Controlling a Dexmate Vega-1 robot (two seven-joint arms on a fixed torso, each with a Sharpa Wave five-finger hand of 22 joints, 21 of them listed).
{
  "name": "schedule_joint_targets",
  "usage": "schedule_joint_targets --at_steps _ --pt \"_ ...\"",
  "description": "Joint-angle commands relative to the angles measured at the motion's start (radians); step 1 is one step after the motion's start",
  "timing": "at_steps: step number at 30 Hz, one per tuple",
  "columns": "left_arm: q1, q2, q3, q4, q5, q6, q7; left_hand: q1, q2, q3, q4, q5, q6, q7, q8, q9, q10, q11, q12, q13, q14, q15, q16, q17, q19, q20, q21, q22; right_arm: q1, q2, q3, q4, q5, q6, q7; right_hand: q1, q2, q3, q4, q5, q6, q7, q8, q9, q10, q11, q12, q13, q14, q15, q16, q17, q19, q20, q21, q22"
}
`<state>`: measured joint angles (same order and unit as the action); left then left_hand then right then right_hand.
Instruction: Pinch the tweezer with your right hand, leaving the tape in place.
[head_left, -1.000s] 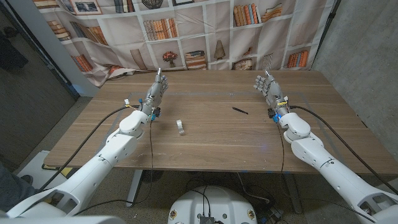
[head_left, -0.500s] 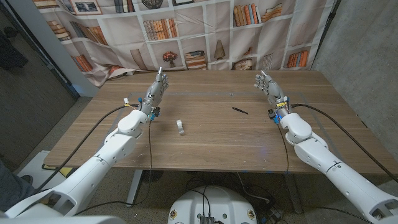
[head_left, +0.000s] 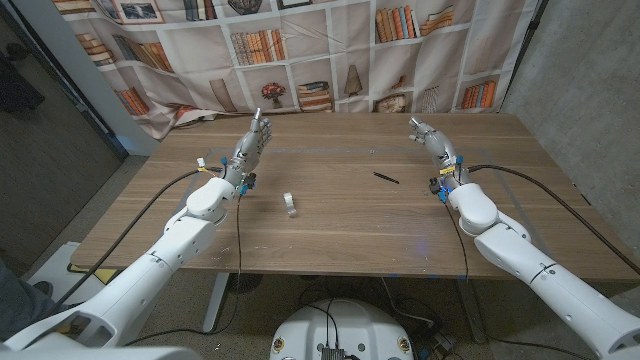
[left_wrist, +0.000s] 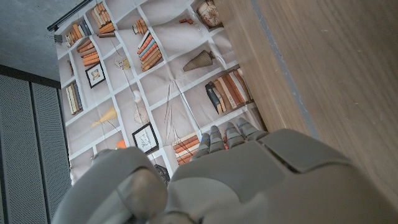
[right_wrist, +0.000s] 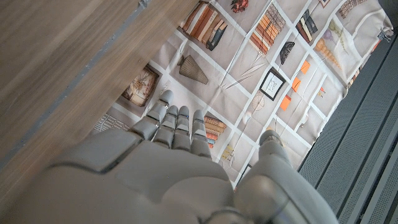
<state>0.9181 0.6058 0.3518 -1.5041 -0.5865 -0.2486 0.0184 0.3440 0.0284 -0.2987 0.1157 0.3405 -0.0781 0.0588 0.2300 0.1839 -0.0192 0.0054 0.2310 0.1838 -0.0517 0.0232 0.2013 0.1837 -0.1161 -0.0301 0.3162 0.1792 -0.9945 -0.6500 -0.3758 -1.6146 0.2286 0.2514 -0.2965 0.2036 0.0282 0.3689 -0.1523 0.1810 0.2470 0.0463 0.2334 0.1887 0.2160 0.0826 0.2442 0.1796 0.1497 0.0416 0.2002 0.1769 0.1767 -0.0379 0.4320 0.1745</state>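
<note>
The tweezer (head_left: 386, 178) is a thin dark piece lying on the wooden table (head_left: 340, 225) a little right of the middle. A small white roll of tape (head_left: 289, 205) stands left of the middle. My right hand (head_left: 436, 146) is raised at the right, fingers apart and reaching toward the far edge, holding nothing, a short way right of the tweezer. My left hand (head_left: 251, 146) is raised on the left side, fingers extended, empty, behind and left of the tape. The right wrist view looks along the palm of my right hand (right_wrist: 174, 162); the left wrist view along my left hand (left_wrist: 236, 168).
A bookshelf-print curtain (head_left: 300, 50) hangs behind the table's far edge. Black cables run along both arms. A grey wall (head_left: 590, 90) stands to the right and a dark panel (head_left: 40, 130) to the left.
My right hand has tilted and drifted slightly to the left. The left hand, tweezer and tape have stayed where they were.
</note>
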Motion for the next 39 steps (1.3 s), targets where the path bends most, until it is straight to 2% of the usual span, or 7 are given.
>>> schedule_joint_targets --at_steps 1,7,15,19,26,33,39 --pt "0.007 0.006 0.002 -0.015 0.004 -0.008 -0.009 0.013 0.002 0.001 -0.007 0.007 0.011 -0.002 0.006 0.002 0.013 -0.004 0.007 0.004 0.012 -0.002 0.005 0.002 0.006 0.001 -0.002 0.005 -0.024 -0.020 -0.011 -0.072 -0.104 -0.069 -0.090 0.021 0.003 0.007 -0.007 0.005 0.020 -0.010 0.007 0.003 0.015 -0.004 0.003 0.003 0.012 -0.002 0.004 0.003 0.011 -0.050 -0.006 0.004" --pt "0.011 0.003 0.003 -0.019 0.005 -0.004 -0.001 0.017 0.006 0.002 -0.008 0.006 0.022 -0.002 0.007 0.002 0.018 -0.006 0.006 0.004 0.015 -0.005 0.004 0.002 0.008 0.001 -0.003 0.005 -0.024 -0.039 -0.018 -0.106 -0.153 -0.154 -0.117 0.054 0.011 0.017 -0.013 0.009 0.050 -0.038 0.011 0.004 0.014 -0.002 -0.003 0.002 -0.006 -0.008 -0.009 0.003 -0.001 -0.055 -0.020 0.004" --pt "0.015 0.005 0.006 -0.026 0.010 0.000 0.002 0.024 0.014 0.005 -0.009 0.006 0.033 -0.005 0.008 0.002 0.025 -0.011 0.006 0.004 0.017 -0.004 0.002 0.002 0.011 0.002 -0.005 0.005 -0.012 -0.049 -0.034 -0.117 -0.199 -0.203 -0.137 0.083 0.014 0.023 -0.016 0.013 0.061 -0.053 0.007 0.004 -0.021 -0.002 -0.022 0.002 -0.037 -0.010 -0.020 0.002 -0.024 -0.055 -0.040 0.004" --pt "0.026 -0.004 0.002 -0.032 0.012 -0.010 0.020 0.029 0.021 0.008 -0.010 0.005 0.044 -0.008 0.010 0.002 0.030 -0.011 0.006 0.004 0.018 -0.007 0.001 0.002 0.014 0.002 -0.005 0.005 -0.002 -0.056 -0.049 -0.129 -0.245 -0.250 -0.155 0.112 0.014 0.032 -0.024 0.018 0.076 -0.049 0.010 0.004 -0.019 -0.003 -0.024 0.001 -0.039 -0.013 -0.019 0.002 -0.019 -0.051 -0.044 0.003" --pt "0.039 0.007 -0.005 -0.058 0.017 0.003 0.041 0.036 0.032 0.013 -0.011 0.004 0.046 -0.009 0.008 0.003 0.033 -0.012 0.005 0.004 0.019 -0.008 -0.001 0.001 0.016 0.001 -0.007 0.005 0.006 -0.058 -0.067 -0.150 -0.296 -0.327 -0.182 0.162 0.000 0.040 -0.032 0.016 0.115 -0.071 0.020 0.005 -0.025 -0.016 -0.029 0.001 -0.042 -0.019 -0.018 0.001 -0.014 -0.052 -0.055 0.002" --pt "0.055 0.029 -0.016 -0.089 0.025 0.019 0.059 0.047 0.048 0.021 -0.013 0.002 0.052 -0.010 0.007 0.003 0.035 -0.011 0.002 0.004 0.020 -0.008 -0.002 0.001 0.018 0.002 -0.008 0.005 0.015 -0.063 -0.095 -0.166 -0.353 -0.409 -0.201 0.221 -0.016 0.051 -0.036 0.012 0.127 -0.090 0.021 0.007 -0.034 -0.044 -0.035 0.000 -0.054 -0.018 -0.021 0.001 -0.014 -0.051 -0.068 0.001" --pt "0.047 0.032 -0.014 -0.061 0.037 -0.009 0.037 0.067 0.062 0.030 -0.021 -0.004 0.036 -0.009 -0.004 0.003 0.021 -0.013 -0.008 0.004 0.008 -0.007 -0.009 0.001 0.011 0.005 -0.014 0.005 0.023 -0.070 -0.118 -0.193 -0.402 -0.494 -0.208 0.263 -0.027 0.059 -0.037 0.008 0.139 -0.104 0.024 0.010 -0.052 -0.050 -0.042 0.001 -0.062 -0.016 -0.022 0.001 -0.017 -0.046 -0.079 0.001"
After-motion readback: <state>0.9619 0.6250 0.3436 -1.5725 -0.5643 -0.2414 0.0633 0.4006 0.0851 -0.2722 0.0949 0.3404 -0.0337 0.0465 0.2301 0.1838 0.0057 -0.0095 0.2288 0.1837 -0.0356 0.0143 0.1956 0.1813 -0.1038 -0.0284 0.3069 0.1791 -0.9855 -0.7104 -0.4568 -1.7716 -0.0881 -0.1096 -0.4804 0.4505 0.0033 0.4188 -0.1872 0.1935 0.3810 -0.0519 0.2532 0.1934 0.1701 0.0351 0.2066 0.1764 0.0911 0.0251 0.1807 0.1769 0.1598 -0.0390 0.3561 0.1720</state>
